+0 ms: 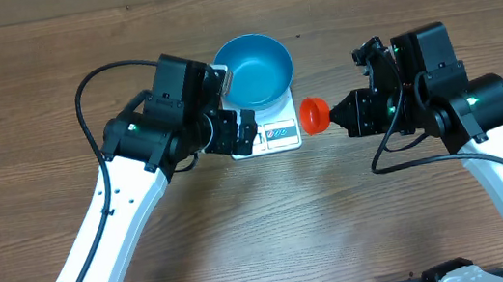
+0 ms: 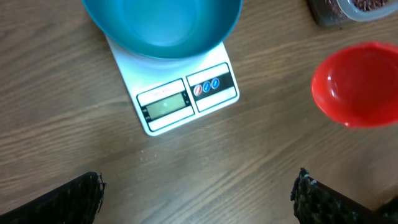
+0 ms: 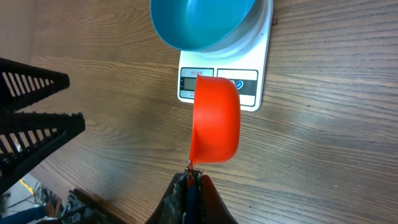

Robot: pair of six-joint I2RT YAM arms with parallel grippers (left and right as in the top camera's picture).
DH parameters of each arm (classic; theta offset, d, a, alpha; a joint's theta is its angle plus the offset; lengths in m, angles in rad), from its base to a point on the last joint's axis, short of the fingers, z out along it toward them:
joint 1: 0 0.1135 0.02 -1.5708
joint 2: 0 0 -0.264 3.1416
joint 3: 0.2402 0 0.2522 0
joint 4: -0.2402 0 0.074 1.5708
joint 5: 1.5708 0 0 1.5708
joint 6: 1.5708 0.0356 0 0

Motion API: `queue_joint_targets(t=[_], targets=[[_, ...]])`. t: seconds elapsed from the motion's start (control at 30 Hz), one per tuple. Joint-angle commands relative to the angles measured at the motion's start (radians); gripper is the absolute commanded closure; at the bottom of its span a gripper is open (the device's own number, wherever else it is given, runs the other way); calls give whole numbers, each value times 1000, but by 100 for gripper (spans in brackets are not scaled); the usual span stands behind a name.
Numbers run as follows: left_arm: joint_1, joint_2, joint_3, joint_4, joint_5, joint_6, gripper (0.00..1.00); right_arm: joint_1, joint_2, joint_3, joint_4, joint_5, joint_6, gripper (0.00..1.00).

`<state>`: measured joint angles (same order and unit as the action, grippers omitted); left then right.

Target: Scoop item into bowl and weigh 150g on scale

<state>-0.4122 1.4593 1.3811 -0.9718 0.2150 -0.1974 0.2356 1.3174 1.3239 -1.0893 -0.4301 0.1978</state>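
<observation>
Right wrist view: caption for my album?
Right end effector grips red scoop near blue bowl on the scale.

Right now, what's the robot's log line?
blue bowl: empty, on scale | right fingers: shut on red scoop | left fingers: open

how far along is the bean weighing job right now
Done: the round bright blue bowl sits empty on the flat white kitchen scale. In hand: the right gripper is shut on the empty red plastic scoop; the left gripper is open. Left: scooping the dark red-brown beans and weighing.
</observation>
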Motion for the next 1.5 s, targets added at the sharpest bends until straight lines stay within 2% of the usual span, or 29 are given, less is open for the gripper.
queue_joint_targets(t=[0.0,0.2,0.23,0.27,0.33,0.37,0.53,0.8,0.93,1.1,1.47], targets=[[-3,-14,21,-5,30,33,0,-2,-11,31,5,11,-12,96],[-3,-14,21,-9,31,33,1,-2,-11,31,3,12,-13,96],[-3,-14,21,-11,31,33,4,-6,-11,31,3,12,-13,96],[-3,-14,21,-7,30,33,25,-13,-11,31,2,11,-13,96],[-3,-14,21,6,30,33,82,-39,-11,32,-3,11,-13,96],[-3,-14,21,11,32,31,96,-58,-11,33,-7,11,-12,96],[-32,-14,3,44,14,12,96,-169,-11,35,-27,11,-9,96],[-166,20,-133,213,-173,-134,96,-329,-11,35,-39,11,-21,96],[-229,77,-185,328,-196,-140,96,-344,-11,35,-39,16,-25,96],[-295,187,-188,409,-352,-140,96,-344,-11,35,-42,19,-25,96],[-306,355,-188,579,-382,-102,96,-344,-11,35,-54,19,-25,96]])
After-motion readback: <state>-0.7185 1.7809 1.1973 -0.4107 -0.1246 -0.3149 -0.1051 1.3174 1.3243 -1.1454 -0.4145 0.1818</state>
